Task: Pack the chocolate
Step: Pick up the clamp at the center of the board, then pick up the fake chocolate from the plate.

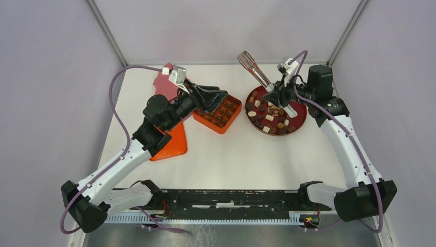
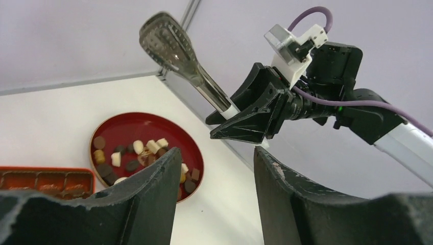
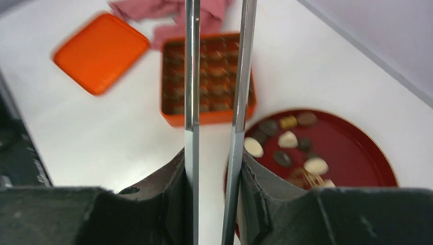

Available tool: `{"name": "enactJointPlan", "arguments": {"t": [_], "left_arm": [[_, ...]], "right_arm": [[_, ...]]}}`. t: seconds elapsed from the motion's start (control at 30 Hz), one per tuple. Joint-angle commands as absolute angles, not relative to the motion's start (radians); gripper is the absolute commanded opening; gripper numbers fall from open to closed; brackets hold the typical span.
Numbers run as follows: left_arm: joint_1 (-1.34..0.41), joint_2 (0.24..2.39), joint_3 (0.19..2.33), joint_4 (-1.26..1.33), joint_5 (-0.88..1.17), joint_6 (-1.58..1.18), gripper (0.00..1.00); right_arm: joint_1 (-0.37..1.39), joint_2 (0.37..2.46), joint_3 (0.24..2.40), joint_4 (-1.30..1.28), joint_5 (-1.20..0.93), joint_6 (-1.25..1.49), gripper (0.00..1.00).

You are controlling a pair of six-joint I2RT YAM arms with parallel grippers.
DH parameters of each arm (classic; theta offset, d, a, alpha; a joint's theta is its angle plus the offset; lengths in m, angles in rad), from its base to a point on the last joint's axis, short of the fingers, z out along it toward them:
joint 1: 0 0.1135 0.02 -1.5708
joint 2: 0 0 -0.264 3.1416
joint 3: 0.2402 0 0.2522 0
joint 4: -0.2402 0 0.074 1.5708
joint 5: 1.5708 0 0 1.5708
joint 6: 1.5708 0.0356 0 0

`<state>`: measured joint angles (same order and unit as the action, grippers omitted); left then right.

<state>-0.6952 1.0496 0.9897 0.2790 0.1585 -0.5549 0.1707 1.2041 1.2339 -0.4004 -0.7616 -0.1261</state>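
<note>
tongs (image 1: 255, 69) are held by the right gripper (image 1: 275, 96) above a red plate (image 1: 299, 119), on which chocolate (image 1: 269, 118) is scattered. the left gripper (image 1: 215, 100) is held over an orange box (image 1: 207, 124); a lid (image 1: 172, 146) is seen nearby.

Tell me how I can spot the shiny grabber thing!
Look at the right side of the white table, where a dark red round plate holds the chocolate pieces. Just above that plate, the right gripper is clamped on a pair of metal tongs. They are the only shiny silver thing there, with spoon-like ends full of long slots.
</note>
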Motion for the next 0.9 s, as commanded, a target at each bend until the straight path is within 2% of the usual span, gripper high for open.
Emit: {"name": "enactJointPlan", "arguments": {"t": [0.0,0.4,0.87], "left_arm": [[-0.693,1.024,0.988,0.165,0.09,-0.462,0.61],[-0.695,1.042,0.95,0.156,0.084,-0.464,0.61],[-0.694,1.063,0.881,0.215,0.093,-0.509,0.61]], "right_arm": [[0.162,1.22,1.286,-0.615,-0.493,-0.415,0.38],[0.085,1.272,1.202,-0.788,-0.314,-0.575,0.38],[-0.053,1.399,1.168,-0.944,-0.299,-0.718,0.36]]}}
